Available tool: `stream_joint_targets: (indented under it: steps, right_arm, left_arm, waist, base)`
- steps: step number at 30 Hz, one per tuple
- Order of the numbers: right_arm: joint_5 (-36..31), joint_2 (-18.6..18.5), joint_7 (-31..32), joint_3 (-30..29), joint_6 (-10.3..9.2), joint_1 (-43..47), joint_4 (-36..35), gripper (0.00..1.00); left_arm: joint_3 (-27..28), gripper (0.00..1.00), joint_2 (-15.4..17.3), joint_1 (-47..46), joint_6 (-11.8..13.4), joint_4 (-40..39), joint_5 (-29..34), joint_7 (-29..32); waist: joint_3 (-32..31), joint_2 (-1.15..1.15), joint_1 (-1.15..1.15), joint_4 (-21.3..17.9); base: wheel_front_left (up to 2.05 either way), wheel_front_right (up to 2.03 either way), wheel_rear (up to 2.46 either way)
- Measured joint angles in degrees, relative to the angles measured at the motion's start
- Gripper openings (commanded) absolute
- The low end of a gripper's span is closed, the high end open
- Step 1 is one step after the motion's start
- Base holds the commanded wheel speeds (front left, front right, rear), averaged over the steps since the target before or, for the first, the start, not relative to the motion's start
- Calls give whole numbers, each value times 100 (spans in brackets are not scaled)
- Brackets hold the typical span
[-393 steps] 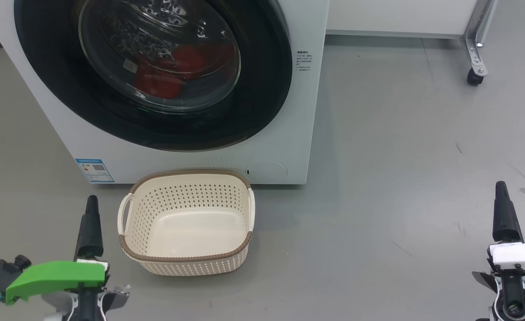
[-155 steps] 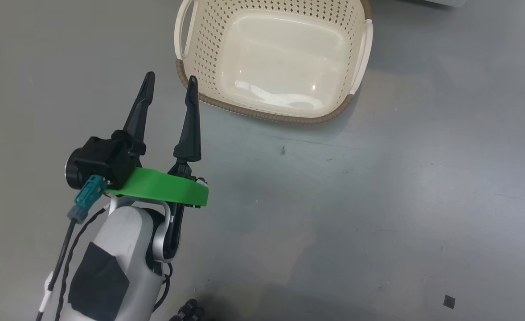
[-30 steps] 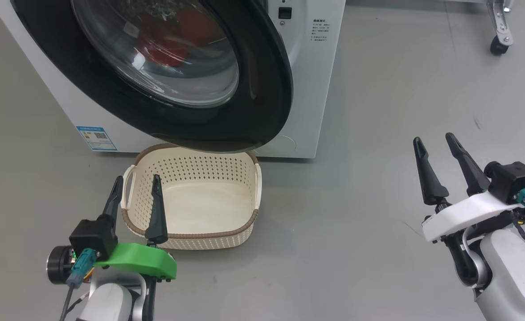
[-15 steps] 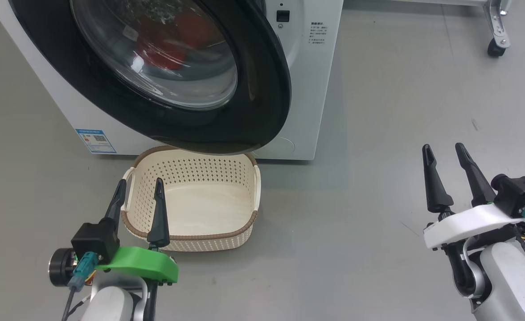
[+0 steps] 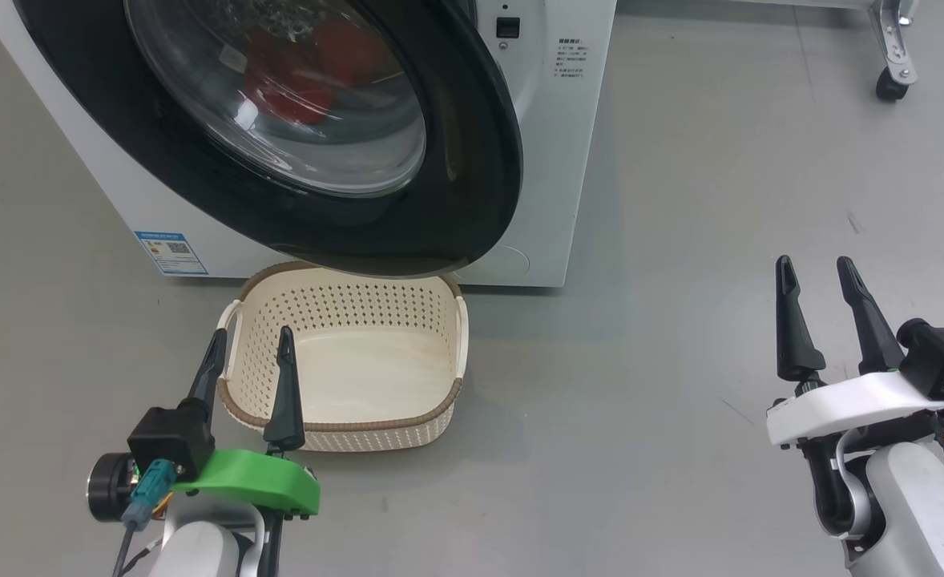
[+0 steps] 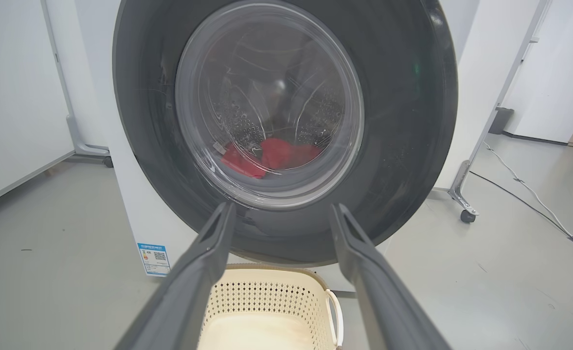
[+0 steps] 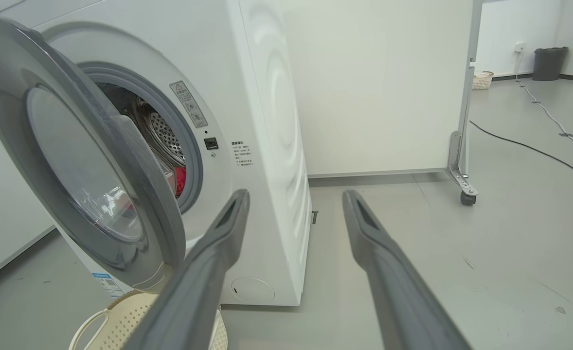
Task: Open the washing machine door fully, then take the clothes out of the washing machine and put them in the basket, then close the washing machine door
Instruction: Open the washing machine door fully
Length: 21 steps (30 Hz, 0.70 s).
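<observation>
1. The left hand (image 5: 252,332) hovers at the basket's near left corner, fingers parted and holding nothing. If the door swings wide, this arm looks to be in its path and could be struck.
2. The basket (image 5: 336,422) sits empty on the floor against the machine's foot, its far rim tucked under the door. A nudge from either arm could push it out of dropping range.
3. The door (image 5: 472,160) stands ajar and is not yet fully open, its right edge clear of the mouth. A finger hooking the glossy rim could slip off.
4. The clothes (image 5: 296,88) show red through the glass, low in the drum. Reaching in early risks wedging an arm between door and mouth.
5. The machine (image 5: 568,144) shows its latch beside the gap.
6. The right hand (image 5: 813,262) is open and empty, well right of the machine over bare floor. It has a long reach to the door edge, and a misjudged approach could knock the door shut.
</observation>
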Motion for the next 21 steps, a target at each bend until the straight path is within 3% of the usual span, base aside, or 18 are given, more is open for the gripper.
stream_joint_targets:
  steps: [21]
  right_arm:
    - [-202, 119, 0, -170, 132, 163, -85, 100]
  left_arm:
    - [-7, 100, 5, 23, 0, -27, 0, 0]
  waist:
    - [-19, 0, 0, 16]
  base:
    - [0, 0, 0]
